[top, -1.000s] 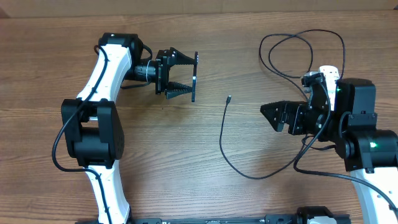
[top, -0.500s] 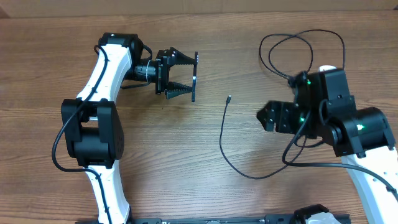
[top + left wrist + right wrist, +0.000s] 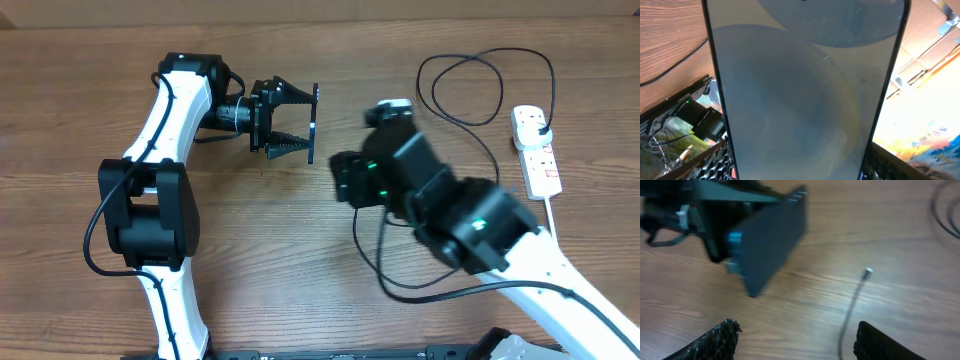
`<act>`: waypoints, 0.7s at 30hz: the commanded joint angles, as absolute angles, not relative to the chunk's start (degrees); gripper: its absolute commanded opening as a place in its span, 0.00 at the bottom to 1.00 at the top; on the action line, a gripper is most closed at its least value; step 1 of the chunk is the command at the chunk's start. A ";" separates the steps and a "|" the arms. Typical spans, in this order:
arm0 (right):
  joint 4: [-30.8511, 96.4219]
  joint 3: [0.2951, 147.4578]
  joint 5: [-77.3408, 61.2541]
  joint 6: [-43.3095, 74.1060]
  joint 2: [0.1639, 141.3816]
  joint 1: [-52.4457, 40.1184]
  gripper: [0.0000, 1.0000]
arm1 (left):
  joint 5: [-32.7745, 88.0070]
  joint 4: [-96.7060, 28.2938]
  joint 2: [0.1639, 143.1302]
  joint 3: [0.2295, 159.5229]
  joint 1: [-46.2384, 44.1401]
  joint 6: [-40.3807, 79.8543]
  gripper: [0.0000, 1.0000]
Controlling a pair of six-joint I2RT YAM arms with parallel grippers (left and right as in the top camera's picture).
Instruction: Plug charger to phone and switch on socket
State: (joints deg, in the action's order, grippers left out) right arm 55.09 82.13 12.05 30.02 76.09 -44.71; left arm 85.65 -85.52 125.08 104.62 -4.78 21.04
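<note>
Phone (image 3: pixel 312 125): slim dark slab, edge-on, upper centre-left. Charger (image 3: pixel 470 90): black looped cable, plugged into socket (image 3: pixel 540 165), a white strip far right.

Open table (image 3: pixel 805 310) around charger tip (image 3: pixel 868 271); phone (image 3: pixel 772 240), held on edge nearby, blocks one side.
</note>
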 commanded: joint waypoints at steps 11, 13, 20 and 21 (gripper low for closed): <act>45.43 83.29 27.00 33.01 84.53 -50.59 0.76 | 83.44 -85.41 125.34 106.24 -4.91 21.45 0.79; 44.27 83.29 26.89 33.04 84.79 -50.59 0.76 | 83.42 -85.41 125.34 106.24 -4.91 21.78 0.79; 42.76 83.26 26.89 37.67 85.03 -51.22 0.75 | 83.48 -85.23 125.34 106.24 -4.91 25.02 0.80; 42.68 83.26 26.87 37.98 85.32 -51.33 0.75 | 83.46 -85.23 125.34 106.24 -4.91 25.65 0.80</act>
